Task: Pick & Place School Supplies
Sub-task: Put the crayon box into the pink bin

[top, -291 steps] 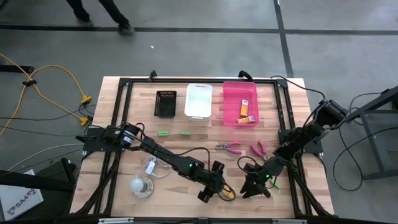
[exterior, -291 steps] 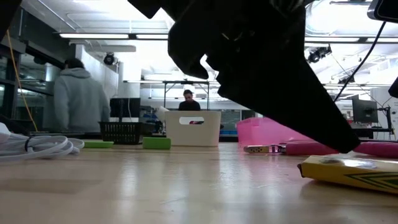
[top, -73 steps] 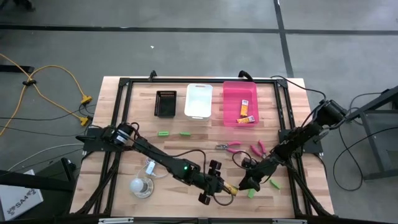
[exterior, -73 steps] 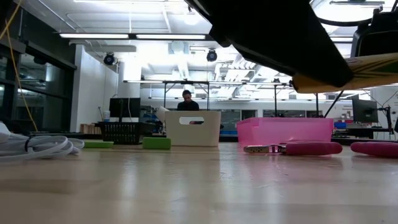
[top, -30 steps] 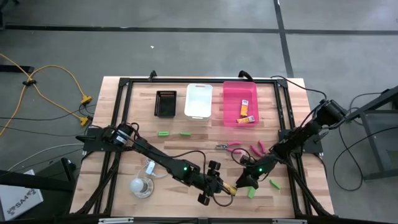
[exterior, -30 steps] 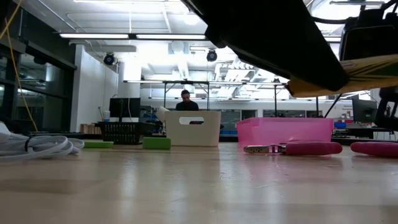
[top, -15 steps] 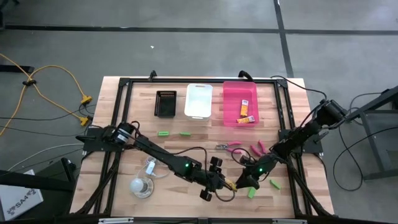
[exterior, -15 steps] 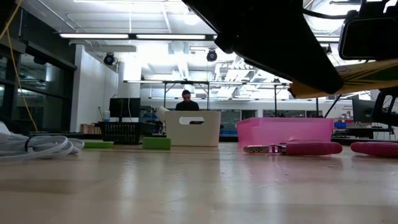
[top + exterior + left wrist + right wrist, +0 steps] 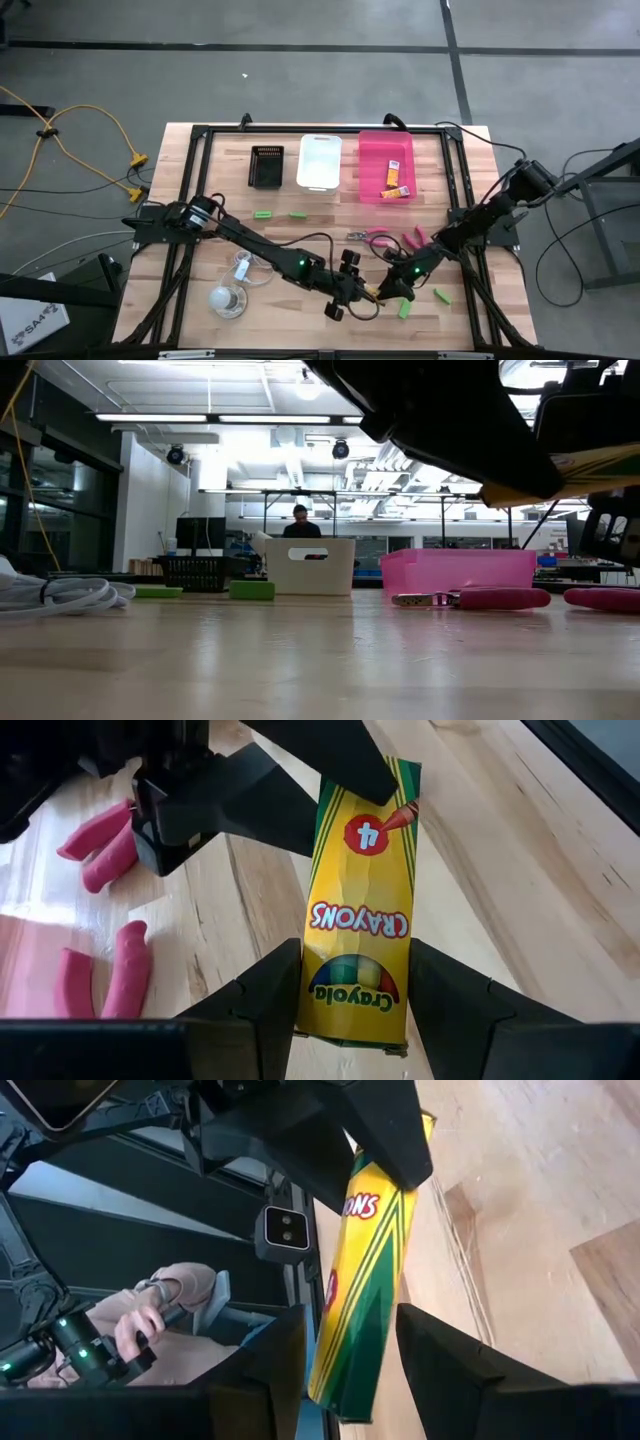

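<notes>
A yellow-and-green crayon box (image 9: 372, 294) hangs in the air over the table's near middle, between both grippers. My left gripper (image 9: 358, 293) is shut on one end and my right gripper (image 9: 386, 291) is still part open around the other. The left wrist view shows the box (image 9: 360, 900) face up. The low view shows it (image 9: 600, 472) well above the wood. Two orange packets (image 9: 397, 180) lie in the pink bin (image 9: 372, 150). Two pink-handled tools (image 9: 372, 236) (image 9: 416, 240) and green pieces (image 9: 262, 214) (image 9: 298, 214) (image 9: 404, 309) (image 9: 441, 294) lie flat on the table. My left gripper pinches the box's crayon-picture end (image 9: 355, 1010) between its two fingers, one on each long edge. It comes at a slant from the table's left, and the box runs on ahead of the fingers, lifted clear. My right gripper stands with a finger on either side of the opposite end (image 9: 345, 1380), coming from the table's right. The fingers (image 9: 440, 1365) have not yet closed on the box, which is off the table.
A black basket (image 9: 267, 166), a white bin (image 9: 319, 162) and the pink bin stand in a row along the far side. A coiled white cord (image 9: 250, 268) and a pale round disc (image 9: 226, 299) lie near left. A person sits beyond the table (image 9: 302, 520).
My left gripper has carried the crayon box up and a little toward the far edge. My right gripper has drawn in toward the left, around the box's free end. The box has been lifted and is roughly level.
</notes>
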